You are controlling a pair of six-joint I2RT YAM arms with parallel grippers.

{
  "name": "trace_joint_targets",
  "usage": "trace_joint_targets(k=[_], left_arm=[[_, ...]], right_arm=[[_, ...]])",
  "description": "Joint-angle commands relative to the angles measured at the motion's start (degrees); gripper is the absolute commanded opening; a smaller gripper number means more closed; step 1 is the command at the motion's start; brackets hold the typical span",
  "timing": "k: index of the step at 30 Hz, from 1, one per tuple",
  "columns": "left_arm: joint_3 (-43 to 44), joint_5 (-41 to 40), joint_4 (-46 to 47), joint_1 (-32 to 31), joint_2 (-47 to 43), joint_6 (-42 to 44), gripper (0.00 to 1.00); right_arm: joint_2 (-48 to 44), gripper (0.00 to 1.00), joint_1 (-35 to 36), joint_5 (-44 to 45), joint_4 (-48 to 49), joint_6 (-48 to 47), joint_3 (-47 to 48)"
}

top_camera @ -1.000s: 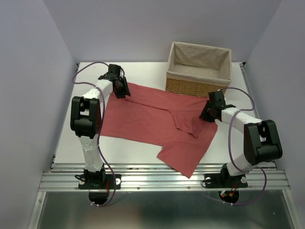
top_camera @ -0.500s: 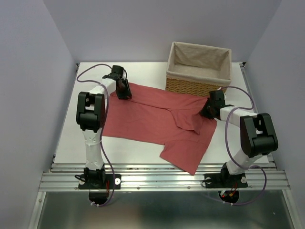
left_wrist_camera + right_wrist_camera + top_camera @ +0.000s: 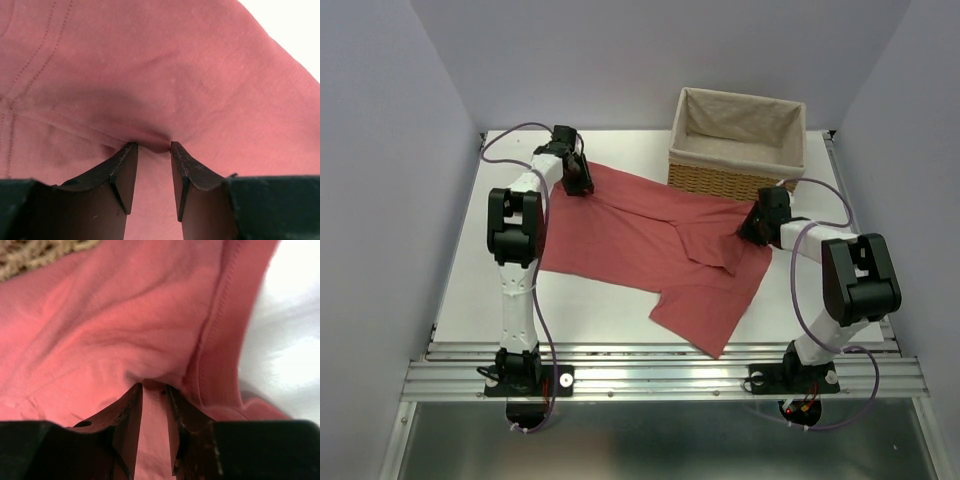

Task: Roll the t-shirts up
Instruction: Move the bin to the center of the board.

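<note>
One salmon-red t-shirt [image 3: 640,250] lies spread flat across the middle of the white table [image 3: 470,290]. My left gripper [image 3: 576,182] sits at its far left corner. In the left wrist view the cloth [image 3: 150,65] puckers at the fingertips and fills the gap, but that gripper [image 3: 152,145] is still part open. My right gripper [image 3: 756,225] sits at the shirt's far right edge, close to the basket. In the right wrist view the cloth [image 3: 125,320] bunches between the narrow fingers of the right gripper [image 3: 155,386], next to a stitched hem.
A wicker basket [image 3: 735,185] with a beige liner stands at the back right, touching the shirt's far edge; its weave [image 3: 30,255] shows in the right wrist view. A metal rail [image 3: 660,375] runs along the table's near edge. Grey walls close in both sides.
Both grippers have moved a little toward the back of the table, and the t-shirt has slid that way with them; its near corner now lies farther from the front rail.
</note>
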Motion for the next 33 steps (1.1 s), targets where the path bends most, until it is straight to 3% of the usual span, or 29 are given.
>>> trace_joint_targets(k=[1, 7, 10, 16, 21, 24, 28, 31, 33], left_arm=[[1.6, -1.96, -2.81, 0.58, -5.45, 1.86, 0.44], [-2.97, -2.41, -3.08, 0.58, -19.43, 2.21, 0.47], [-10.25, -3.19, -2.55, 0.58, -27.16, 2.12, 0.48], [-34.91, -8.03, -2.73, 0.76, -42.45, -0.51, 0.49], [-48.31, -14.79, -4.57, 0.76, -51.7, -10.61, 0.5], [-54.38, -21.96, -5.97, 0.93, -54.43, -16.83, 0.5], [-62.46, -21.4, -0.55, 3.91, -60.58, -25.11, 0.5], [-62.83, -22.43, 0.26, 4.62, -57.89, -26.09, 0.51], [-63.0, -24.36, 1.39, 4.98, -55.77, -26.44, 0.58]], right_arm=[[-4.54, 0.32, -0.61, 2.41, -7.09, -0.95, -0.89], [-18.93, 0.46, -0.61, -3.64, -11.4, -4.73, -2.38], [-23.35, 0.5, -0.61, -7.96, -13.86, -5.35, -4.05], [-33.37, 0.52, 7.54, -9.2, -19.05, -1.67, -9.49], [-32.68, 0.56, 16.52, -6.12, -18.79, 1.94, -10.47], [-31.45, 0.57, 18.37, -5.85, -17.83, 2.65, -9.59], [-30.22, 0.63, 18.38, -5.41, -16.51, 0.9, -8.37], [-29.96, 0.66, 18.38, -5.59, -16.24, 0.02, -7.75], [-29.78, 0.66, 18.38, -5.85, -16.5, -0.34, -7.4]])
